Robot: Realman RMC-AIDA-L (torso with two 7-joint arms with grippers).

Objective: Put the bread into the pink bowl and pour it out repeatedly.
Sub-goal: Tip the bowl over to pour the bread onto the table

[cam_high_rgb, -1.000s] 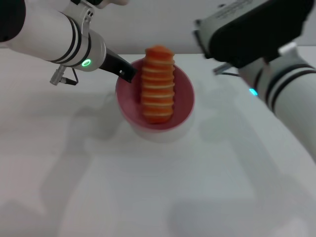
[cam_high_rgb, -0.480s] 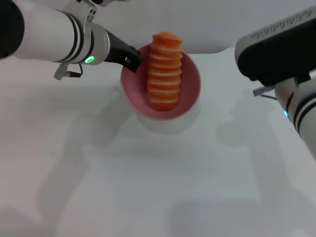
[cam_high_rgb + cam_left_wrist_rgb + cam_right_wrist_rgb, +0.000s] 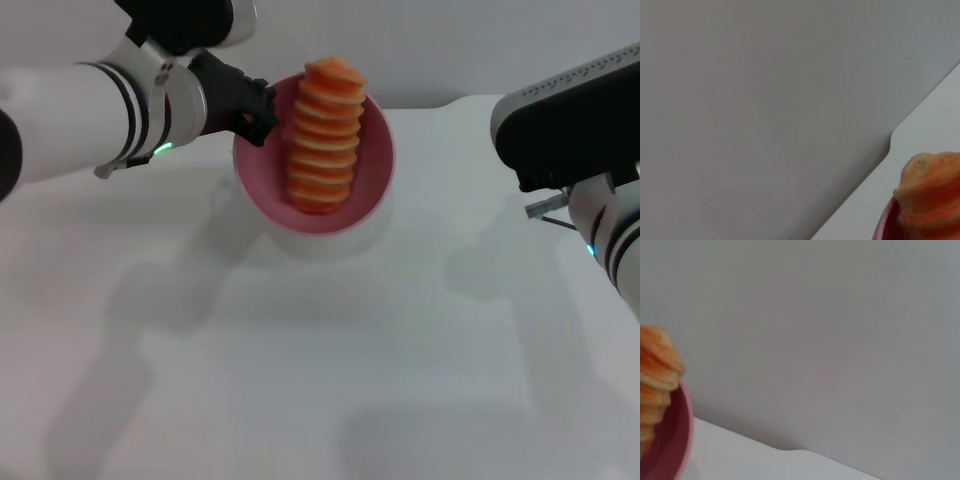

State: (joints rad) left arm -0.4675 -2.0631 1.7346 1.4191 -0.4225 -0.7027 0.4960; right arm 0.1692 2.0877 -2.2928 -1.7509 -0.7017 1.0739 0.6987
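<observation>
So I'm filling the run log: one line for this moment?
left gripper: gripping pink bowl rim, tilted | bread: inside bowl | right arm: aside

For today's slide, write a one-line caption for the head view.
Left gripper grips the rim of the tilted pink bowl, bread leaning inside.
</observation>
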